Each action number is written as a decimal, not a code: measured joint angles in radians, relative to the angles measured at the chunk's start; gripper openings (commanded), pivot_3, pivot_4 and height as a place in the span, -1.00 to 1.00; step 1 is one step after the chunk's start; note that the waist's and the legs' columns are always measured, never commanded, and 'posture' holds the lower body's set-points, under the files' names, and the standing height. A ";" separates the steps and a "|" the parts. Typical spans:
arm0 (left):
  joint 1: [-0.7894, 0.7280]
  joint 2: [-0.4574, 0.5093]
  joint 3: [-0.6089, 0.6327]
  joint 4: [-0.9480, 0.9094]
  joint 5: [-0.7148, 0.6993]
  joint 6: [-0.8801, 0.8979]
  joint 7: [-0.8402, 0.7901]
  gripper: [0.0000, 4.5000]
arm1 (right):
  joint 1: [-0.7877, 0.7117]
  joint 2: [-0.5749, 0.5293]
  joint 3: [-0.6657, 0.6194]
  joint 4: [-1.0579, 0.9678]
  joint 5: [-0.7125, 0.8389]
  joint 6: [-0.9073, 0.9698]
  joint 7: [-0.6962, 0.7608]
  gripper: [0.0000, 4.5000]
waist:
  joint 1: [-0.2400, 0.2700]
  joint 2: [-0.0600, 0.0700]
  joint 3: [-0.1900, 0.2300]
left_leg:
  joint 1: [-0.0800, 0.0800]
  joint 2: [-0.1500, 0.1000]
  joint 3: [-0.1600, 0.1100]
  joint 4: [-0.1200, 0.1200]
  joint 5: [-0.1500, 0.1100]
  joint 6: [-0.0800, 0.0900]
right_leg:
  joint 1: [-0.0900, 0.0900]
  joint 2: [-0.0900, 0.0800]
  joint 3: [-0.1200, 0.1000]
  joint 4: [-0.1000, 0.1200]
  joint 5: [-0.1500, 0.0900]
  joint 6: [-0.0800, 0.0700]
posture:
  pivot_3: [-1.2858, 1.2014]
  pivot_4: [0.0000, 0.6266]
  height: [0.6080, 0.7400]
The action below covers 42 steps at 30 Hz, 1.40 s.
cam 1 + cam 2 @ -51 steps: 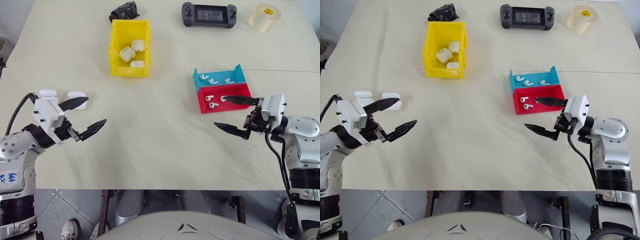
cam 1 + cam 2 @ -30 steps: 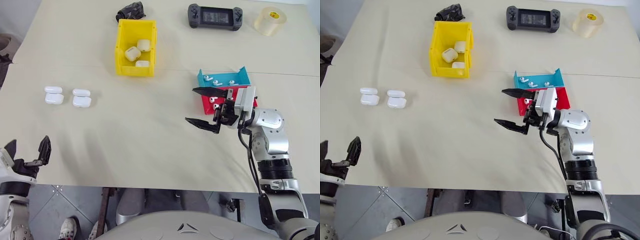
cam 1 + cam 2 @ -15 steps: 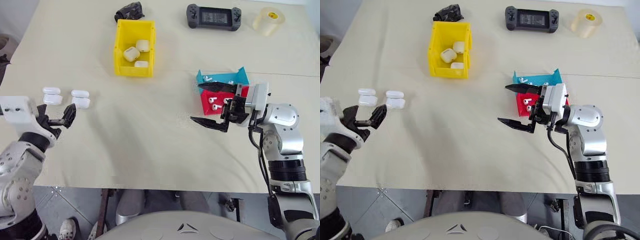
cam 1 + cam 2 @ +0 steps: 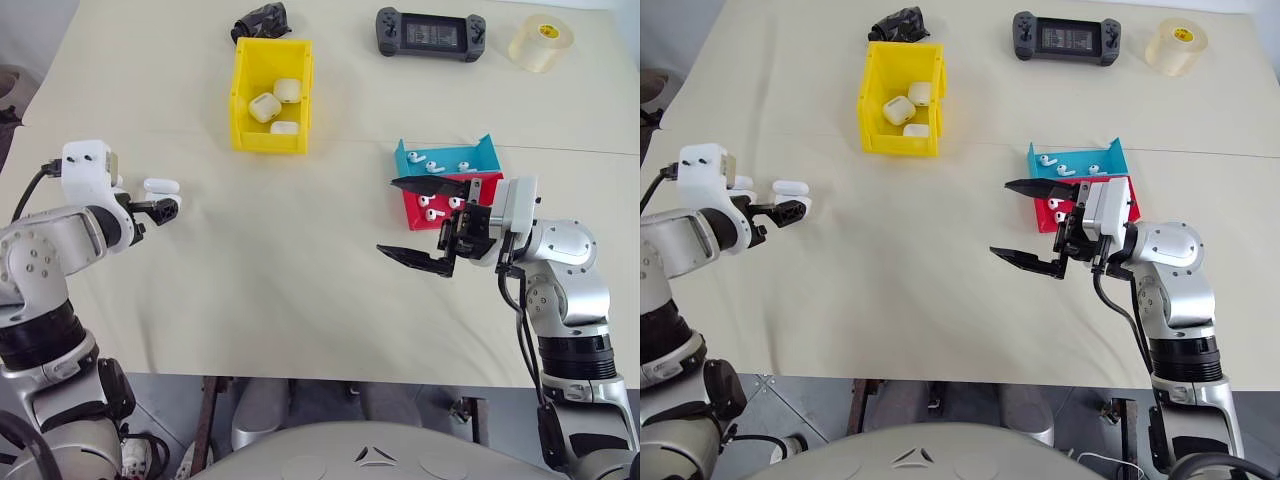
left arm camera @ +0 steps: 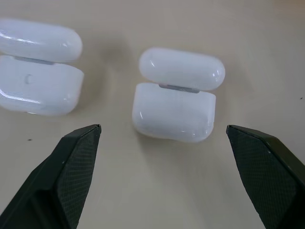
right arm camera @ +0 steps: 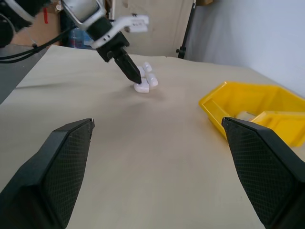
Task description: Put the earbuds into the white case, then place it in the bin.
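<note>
Two white cases lie side by side on the table's left with lids flipped open, one [image 5: 174, 102] straight ahead of my left gripper [image 5: 163, 128], the other [image 5: 38, 71] beside it. The left gripper [image 4: 160, 208] hovers just short of the case, open, with nothing between its fingers. Earbuds [image 4: 435, 160] lie in a blue tray [image 4: 482, 150], and more earbuds [image 4: 432, 208] lie in the red tray [image 4: 410, 218] next to it. My right gripper [image 4: 387, 217] is open and empty, pointing left in front of the red tray. The yellow bin [image 4: 240, 100] at the back holds three cases.
A black game controller [image 4: 430, 33] and a roll of clear tape [image 4: 541, 40] lie at the table's far edge. A crumpled black object [image 4: 258, 20] sits behind the bin. Bare table stretches between the two grippers.
My left gripper has come up from the table's near edge and forward to the two open cases. The right gripper has stayed open beside the trays.
</note>
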 measured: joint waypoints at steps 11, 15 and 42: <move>-0.036 0.022 -0.105 0.109 0.092 -0.047 -0.084 0.99 | 0.029 0.021 0.020 -0.028 0.001 0.002 -0.028 1.00 | 0.003 0.000 0.000 | -0.001 0.000 -0.001 0.000 0.000 0.000 | 0.000 0.000 0.000 0.000 0.000 0.000 | 0.03 -0.52 1.00; -0.041 0.045 -0.159 0.132 0.115 -0.082 -0.128 0.99 | 0.029 0.032 0.023 -0.028 0.000 -0.002 -0.041 1.00 | 0.002 0.000 0.000 | 0.000 0.000 -0.001 0.000 0.000 -0.001 | 0.000 0.000 0.000 0.000 0.000 0.000 | 0.03 -0.52 1.00; -0.126 0.096 -0.308 0.278 0.227 -0.187 -0.302 0.25 | 0.029 0.086 0.050 -0.023 -0.024 -0.027 -0.084 1.00 | -0.001 0.000 0.000 | 0.001 -0.001 -0.002 0.000 0.003 -0.003 | 0.000 -0.001 -0.001 0.004 0.000 0.000 | 0.03 -0.52 1.00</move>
